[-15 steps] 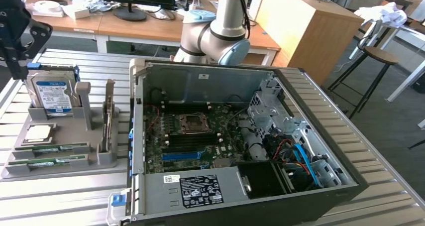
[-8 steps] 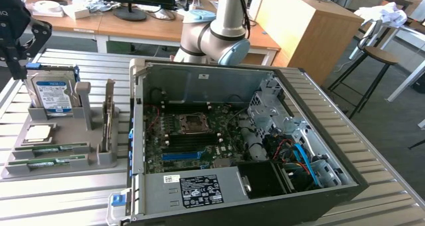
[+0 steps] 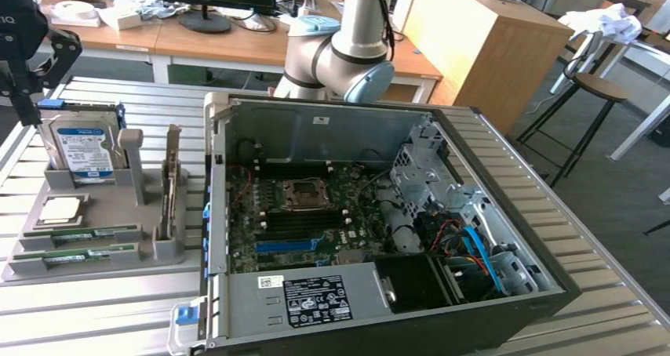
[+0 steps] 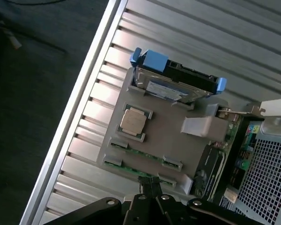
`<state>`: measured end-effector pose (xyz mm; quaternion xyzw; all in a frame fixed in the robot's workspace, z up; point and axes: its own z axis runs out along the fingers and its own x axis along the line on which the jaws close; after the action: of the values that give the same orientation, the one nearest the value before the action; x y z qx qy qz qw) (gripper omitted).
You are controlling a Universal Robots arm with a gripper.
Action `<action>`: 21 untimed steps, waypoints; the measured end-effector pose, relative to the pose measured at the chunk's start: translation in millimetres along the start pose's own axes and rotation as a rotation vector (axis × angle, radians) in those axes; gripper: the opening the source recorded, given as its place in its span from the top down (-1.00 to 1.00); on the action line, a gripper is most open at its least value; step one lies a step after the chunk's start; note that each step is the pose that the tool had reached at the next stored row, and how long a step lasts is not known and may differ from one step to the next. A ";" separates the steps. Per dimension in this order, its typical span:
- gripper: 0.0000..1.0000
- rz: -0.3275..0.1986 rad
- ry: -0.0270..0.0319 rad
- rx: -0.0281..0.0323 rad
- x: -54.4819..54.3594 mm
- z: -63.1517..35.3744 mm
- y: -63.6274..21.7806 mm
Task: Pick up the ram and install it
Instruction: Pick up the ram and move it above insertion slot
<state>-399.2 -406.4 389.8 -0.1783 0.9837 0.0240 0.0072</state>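
Wrist view: tool (image 4: 151, 190) closed, seemingly over ram (image 4: 133, 170).

No readable text, print on hard drive label (image 3: 84, 150) and power supply sticker (image 3: 316, 299) too small

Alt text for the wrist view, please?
The gripper, jaws shut, hangs over a gray parts tray holding two ram sticks, a CPU and an upright hard drive. The tray sits on a slatted metal table beside the computer case.
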 end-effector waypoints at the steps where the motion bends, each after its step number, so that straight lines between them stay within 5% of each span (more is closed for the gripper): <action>1: 0.80 -0.019 0.0008 -0.0004 0.0 0.0 0.0; 21: 0.80 -0.381 0.0171 -0.0087 0.0 1.2 -0.1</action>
<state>-399.2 -406.4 388.6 -0.3616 0.9320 0.0250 0.0025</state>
